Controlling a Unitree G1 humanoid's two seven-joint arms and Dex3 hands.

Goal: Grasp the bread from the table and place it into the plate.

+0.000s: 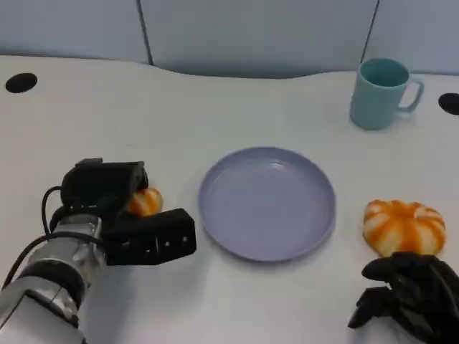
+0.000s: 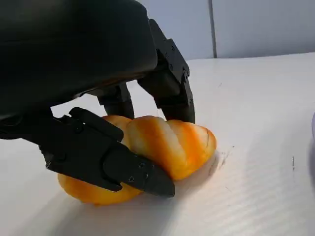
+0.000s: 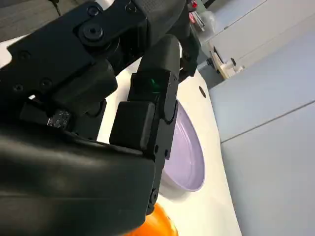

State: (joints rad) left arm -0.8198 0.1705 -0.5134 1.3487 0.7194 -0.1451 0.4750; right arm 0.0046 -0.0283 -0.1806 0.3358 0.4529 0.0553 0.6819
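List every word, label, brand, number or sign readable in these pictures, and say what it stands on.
No readable text.
Right hand: a small pale label on its black housing, too blurred to read.
Bread, plate, mug and table: no print seen.

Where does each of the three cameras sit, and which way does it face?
Head view: high on the robot, looking down at the table, plate, both hands.
Left wrist view: behind the left hand, low, looking along its fingers around the small bread.
Right wrist view: behind the right hand, tilted, facing the plate.
Head and right wrist views share the plate.
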